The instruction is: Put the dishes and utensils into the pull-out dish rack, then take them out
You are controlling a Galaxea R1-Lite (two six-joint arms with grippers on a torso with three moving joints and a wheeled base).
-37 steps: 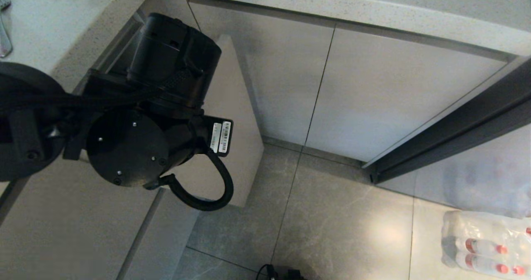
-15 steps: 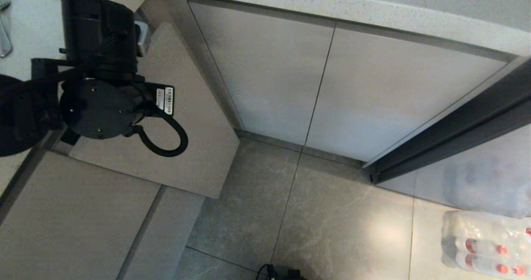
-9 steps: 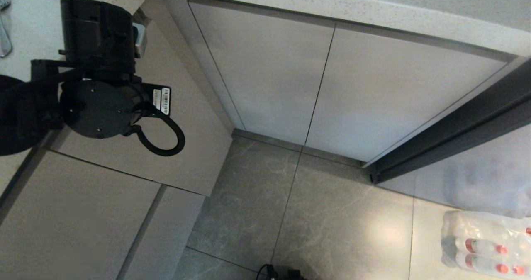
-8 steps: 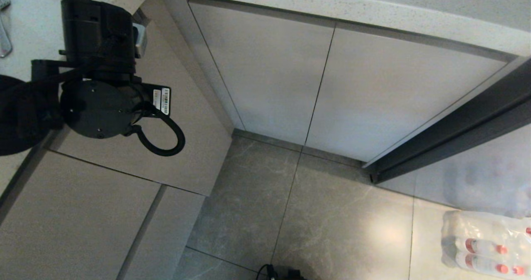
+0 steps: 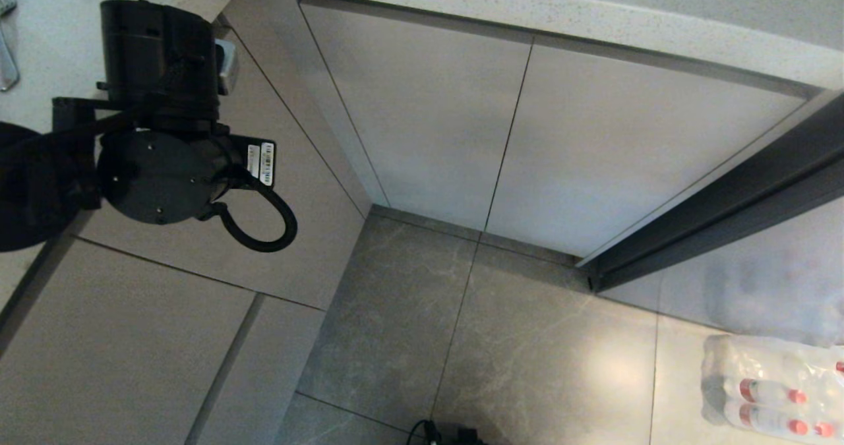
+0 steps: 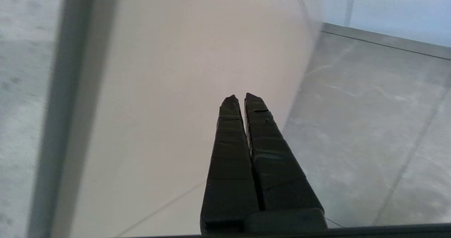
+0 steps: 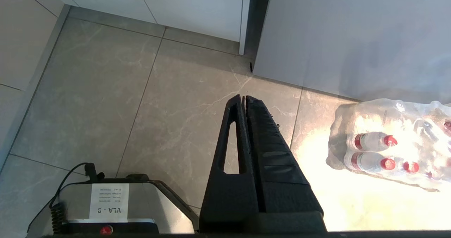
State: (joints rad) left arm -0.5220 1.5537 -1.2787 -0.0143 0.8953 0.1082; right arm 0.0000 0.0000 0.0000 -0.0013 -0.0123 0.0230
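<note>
Only the beige front panel (image 5: 290, 168) of the pull-out dish rack shows; it stands almost in line with the neighbouring cabinet fronts, and the wire basket is hidden. My left arm (image 5: 158, 102) hangs in front of its upper part. In the left wrist view my left gripper (image 6: 238, 97) is shut and empty, its tips pointing at the panel (image 6: 169, 72) from close by. A silver fork (image 5: 6, 56) lies on the countertop at the far left edge. The dishes and the chopsticks are out of view. My right gripper (image 7: 243, 97) is shut and empty, parked over the floor.
A grey speckled countertop (image 5: 593, 23) runs above closed cabinet doors (image 5: 435, 122). A dark vertical frame (image 5: 725, 214) stands at the right. A shrink-wrapped pack of water bottles (image 5: 771, 392) lies on the tiled floor, and my base (image 7: 105, 202) shows below the right gripper.
The rack's front panel has slid back into the cabinet, from far out to nearly flush. My left arm went up and left with it, and is still moving now.
</note>
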